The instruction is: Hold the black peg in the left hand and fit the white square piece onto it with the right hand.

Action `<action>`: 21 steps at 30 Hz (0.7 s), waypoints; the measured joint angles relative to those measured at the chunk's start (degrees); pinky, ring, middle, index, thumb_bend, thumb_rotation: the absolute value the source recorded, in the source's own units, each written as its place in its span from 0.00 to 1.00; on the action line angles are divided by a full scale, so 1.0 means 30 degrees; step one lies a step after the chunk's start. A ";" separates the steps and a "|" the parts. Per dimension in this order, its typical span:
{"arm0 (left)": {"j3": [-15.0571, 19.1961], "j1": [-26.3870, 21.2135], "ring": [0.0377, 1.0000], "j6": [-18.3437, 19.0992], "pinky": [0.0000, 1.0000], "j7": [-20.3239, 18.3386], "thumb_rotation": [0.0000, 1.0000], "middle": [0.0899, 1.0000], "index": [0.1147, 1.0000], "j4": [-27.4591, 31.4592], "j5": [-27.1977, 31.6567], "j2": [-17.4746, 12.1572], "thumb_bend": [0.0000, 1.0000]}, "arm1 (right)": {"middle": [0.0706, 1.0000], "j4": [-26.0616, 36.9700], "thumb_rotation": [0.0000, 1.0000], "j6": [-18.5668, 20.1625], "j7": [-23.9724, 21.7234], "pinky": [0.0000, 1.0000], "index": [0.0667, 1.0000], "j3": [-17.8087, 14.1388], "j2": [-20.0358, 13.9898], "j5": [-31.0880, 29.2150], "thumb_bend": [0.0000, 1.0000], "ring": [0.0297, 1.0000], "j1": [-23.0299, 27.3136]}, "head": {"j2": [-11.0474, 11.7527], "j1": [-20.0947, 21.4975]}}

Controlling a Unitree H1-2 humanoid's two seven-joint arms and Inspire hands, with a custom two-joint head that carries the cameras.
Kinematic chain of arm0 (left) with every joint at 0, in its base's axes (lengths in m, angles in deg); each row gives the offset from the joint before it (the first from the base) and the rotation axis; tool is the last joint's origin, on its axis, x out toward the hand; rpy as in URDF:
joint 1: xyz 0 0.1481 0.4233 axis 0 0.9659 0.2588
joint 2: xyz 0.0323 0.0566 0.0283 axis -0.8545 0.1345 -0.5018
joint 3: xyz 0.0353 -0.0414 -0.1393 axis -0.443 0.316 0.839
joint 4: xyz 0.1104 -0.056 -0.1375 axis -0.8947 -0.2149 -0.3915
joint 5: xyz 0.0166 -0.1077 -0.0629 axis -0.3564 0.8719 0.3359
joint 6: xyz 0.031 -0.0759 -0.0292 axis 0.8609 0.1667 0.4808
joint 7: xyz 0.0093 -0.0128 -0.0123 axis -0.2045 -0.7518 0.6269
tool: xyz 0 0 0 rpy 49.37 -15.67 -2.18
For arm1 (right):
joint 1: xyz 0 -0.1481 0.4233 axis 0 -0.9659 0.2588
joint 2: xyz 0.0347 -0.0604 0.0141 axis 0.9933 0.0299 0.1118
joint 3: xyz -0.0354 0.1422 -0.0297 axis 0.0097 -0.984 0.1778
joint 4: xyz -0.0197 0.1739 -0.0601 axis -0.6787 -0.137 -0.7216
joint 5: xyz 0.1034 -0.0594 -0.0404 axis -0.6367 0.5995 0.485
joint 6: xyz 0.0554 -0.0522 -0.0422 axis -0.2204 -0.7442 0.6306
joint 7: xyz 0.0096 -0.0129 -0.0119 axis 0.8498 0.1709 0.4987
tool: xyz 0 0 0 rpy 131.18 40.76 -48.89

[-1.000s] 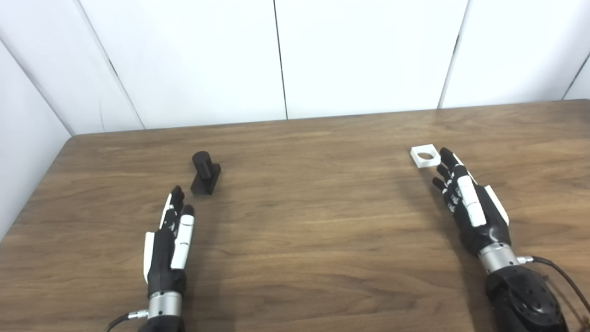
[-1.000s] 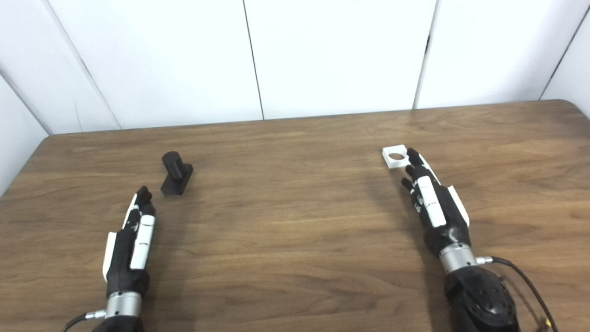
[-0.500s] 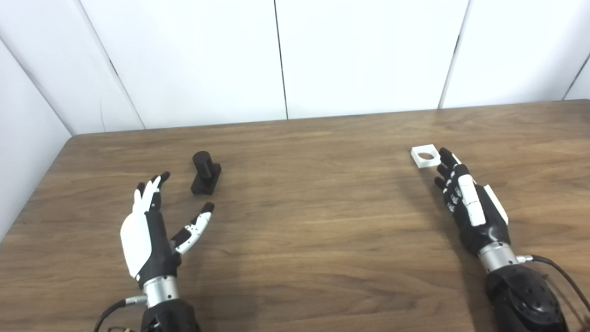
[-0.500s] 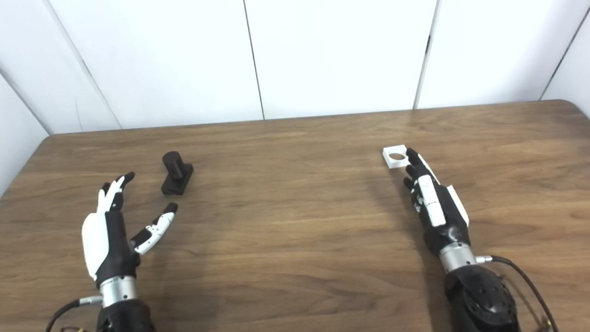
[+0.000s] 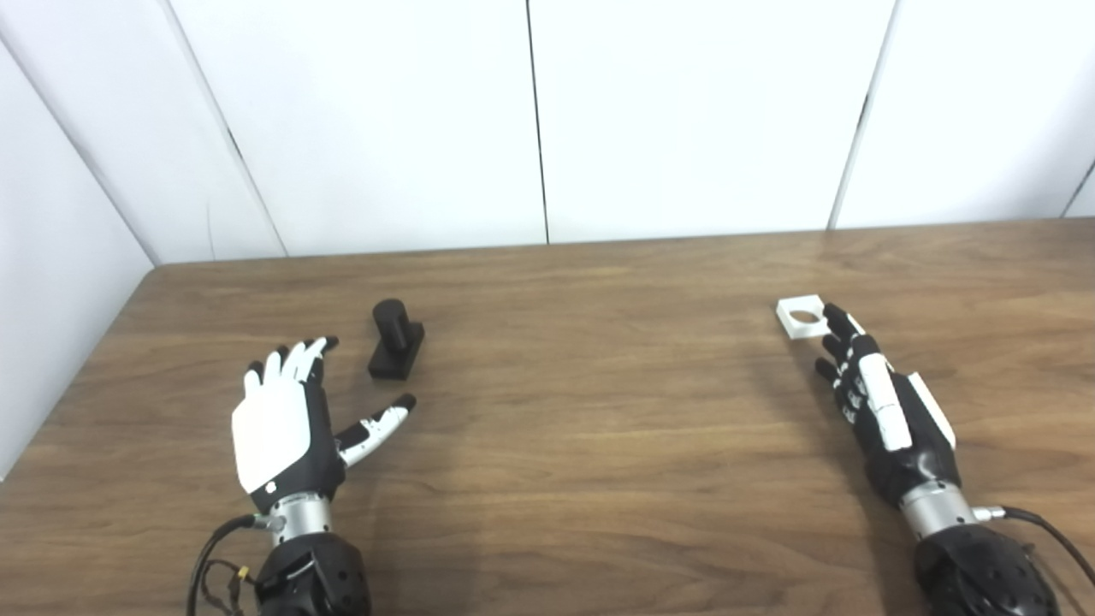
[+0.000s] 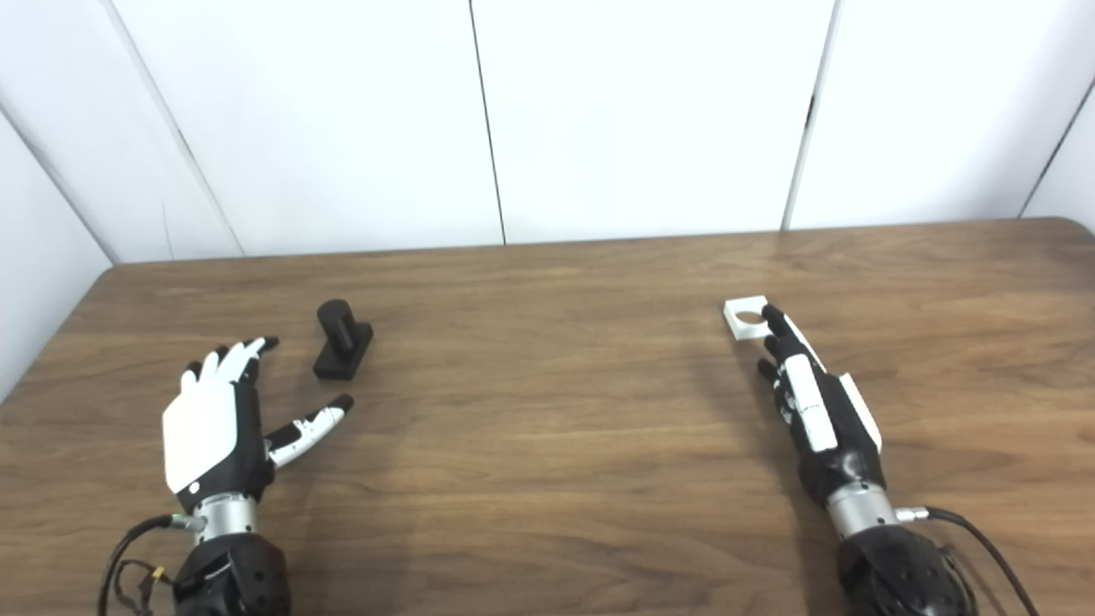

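On the wooden table [image 5: 599, 445] there are two hands, one black peg and one white square piece; each is single of its kind apart from the pair of hands.

At the far left, the left hand [image 5: 278, 428] is above the table with its white back plate turned up toward the cameras. Its fingers [image 5: 287, 366] are spread and point away toward the wall, and the thumb [image 5: 376, 425] sticks out to the right, well apart from them. It holds nothing.

Just to the right of those fingertips and a little farther back stands the black peg [image 5: 395, 340]. It is a short, round, matte black post rising upright from a flat rectangular black base, and it rests on the table. It is near the left hand but not touching it; bare wood shows between the two.

A wide stretch of table separates the peg from the right side.

There the white square piece [image 5: 802, 316] lies flat on the wood. It is a thin white block with a round hole through its middle, and the brown table shows through the hole.

The right hand [image 5: 881, 409] lies low over the table, edge-on, its fingers straight and held close together. Its fingertips [image 5: 834, 318] reach the near right corner of the piece; whether they touch it cannot be told. The hand grips nothing.
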State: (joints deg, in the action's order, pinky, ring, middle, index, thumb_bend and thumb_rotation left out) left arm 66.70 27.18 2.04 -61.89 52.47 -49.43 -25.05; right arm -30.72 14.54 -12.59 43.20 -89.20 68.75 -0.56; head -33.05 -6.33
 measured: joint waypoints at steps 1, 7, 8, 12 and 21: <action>-0.0036 -0.0081 0.95 0.0277 1.00 -0.0354 0.55 0.88 0.78 0.0004 -0.0056 -0.0039 0.80 | 0.99 -0.0004 0.92 -0.0021 -0.0001 0.95 0.94 -0.0004 0.0000 -0.0001 0.53 1.00 -0.0001 | 0.0000 0.0000; 0.0132 -0.1068 0.94 0.0937 0.98 -0.2262 0.54 0.88 0.75 -0.0224 -0.0387 -0.0159 0.79 | 1.00 -0.0077 0.92 -0.0247 -0.0003 0.95 0.94 -0.0004 0.0002 -0.0002 0.53 1.00 0.0017 | 0.0087 0.0000; 0.0222 -0.1362 0.94 0.0941 0.98 -0.2413 0.53 0.88 0.74 -0.0419 -0.0486 -0.0154 0.79 | 1.00 -0.0090 0.92 -0.0374 -0.0003 0.95 0.94 0.0005 0.0011 -0.0002 0.53 1.00 0.0022 | 0.0088 0.0000; 0.0467 -0.2047 0.94 0.0941 0.97 -0.2683 0.53 0.88 0.73 -0.1304 -0.0620 -0.0129 0.79 | 1.00 -0.0161 0.92 -0.0576 -0.0006 0.94 0.94 0.0033 0.0012 0.0009 0.55 1.00 0.0050 | 0.0117 -0.0059; 0.0723 -0.2635 0.95 0.0983 0.98 -0.3102 0.55 0.89 0.75 -0.2431 -0.1074 0.0055 0.78 | 0.99 -0.0275 0.91 -0.0810 -0.0008 0.93 0.93 0.0042 0.0027 0.0032 0.55 1.00 0.0114 | 0.0176 -0.0146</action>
State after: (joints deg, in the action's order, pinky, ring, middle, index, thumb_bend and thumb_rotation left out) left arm 68.87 19.27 4.99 -71.19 45.17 -52.65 -24.89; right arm -31.55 12.11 -12.62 43.33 -89.12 68.85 -0.22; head -32.52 -6.77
